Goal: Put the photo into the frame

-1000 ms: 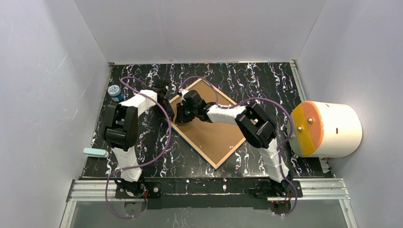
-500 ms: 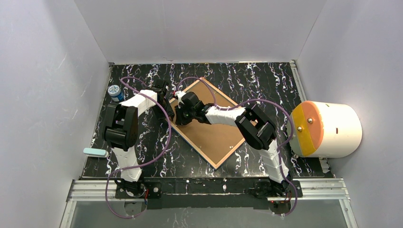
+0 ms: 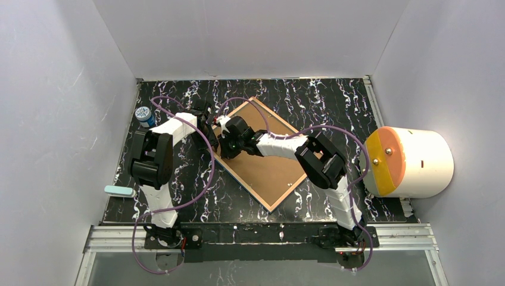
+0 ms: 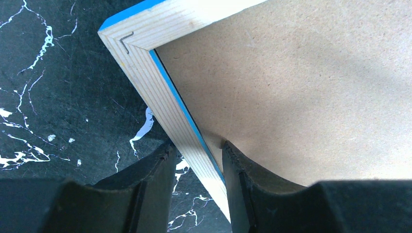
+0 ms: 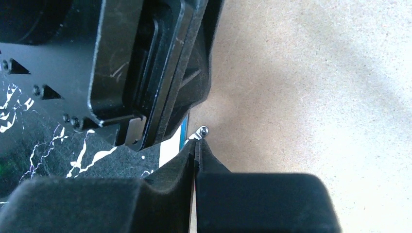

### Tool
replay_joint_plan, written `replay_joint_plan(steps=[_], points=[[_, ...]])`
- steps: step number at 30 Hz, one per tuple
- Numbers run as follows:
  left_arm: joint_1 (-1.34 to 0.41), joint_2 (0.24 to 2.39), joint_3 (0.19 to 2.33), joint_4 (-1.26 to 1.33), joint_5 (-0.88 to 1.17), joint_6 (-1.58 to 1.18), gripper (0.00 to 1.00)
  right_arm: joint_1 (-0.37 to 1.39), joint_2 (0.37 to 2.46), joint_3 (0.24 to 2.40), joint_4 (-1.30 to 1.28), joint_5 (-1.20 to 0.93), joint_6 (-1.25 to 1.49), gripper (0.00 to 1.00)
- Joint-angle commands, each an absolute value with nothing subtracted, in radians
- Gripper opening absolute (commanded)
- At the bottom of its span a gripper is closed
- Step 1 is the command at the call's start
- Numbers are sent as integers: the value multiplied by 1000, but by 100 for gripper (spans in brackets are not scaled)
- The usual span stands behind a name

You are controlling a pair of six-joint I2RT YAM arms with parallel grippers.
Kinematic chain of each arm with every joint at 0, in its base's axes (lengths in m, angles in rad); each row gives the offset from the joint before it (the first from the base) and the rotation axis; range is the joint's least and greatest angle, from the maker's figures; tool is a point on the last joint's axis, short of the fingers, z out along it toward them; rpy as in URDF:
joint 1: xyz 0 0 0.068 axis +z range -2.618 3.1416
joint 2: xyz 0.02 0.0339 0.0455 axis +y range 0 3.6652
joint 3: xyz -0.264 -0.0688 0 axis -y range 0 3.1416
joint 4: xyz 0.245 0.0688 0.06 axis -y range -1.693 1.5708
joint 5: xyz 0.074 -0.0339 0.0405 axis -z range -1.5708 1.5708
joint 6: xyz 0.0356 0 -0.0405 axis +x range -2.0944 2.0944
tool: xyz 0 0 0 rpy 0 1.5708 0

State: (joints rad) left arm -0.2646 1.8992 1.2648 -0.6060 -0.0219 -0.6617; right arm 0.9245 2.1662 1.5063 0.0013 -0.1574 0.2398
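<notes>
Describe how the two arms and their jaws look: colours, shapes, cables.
The left arm and the right arm share white link shells between black joint housings, each with a looping purple cable. The jaws are black, blocky, tapering to narrow tips.

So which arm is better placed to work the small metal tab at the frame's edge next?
Right: the right fingers pinch the metal tab; the left fingers clamp the frame rail beside it, likely steadying it.

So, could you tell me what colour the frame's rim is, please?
Bright blue, edging the pale wood of the frame; left wrist view shows it best.
</notes>
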Motion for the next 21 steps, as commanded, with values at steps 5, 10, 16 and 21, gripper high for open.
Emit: replay_joint_plan(steps=[5, 10, 16, 21], points=[[-284, 2027, 1178, -640, -68, -647, 38, 951, 2256, 1574, -153, -44, 268, 5], [-284, 2026, 1177, -641, -67, -646, 38, 985, 2294, 1599, -179, 29, 226, 6], [-280, 2025, 1172, -638, -42, -651, 38, 1046, 2330, 1602, -193, 219, 158, 3], [-263, 2016, 1145, -604, 0, -665, 36, 1063, 2337, 1582, -158, 283, 153, 3]])
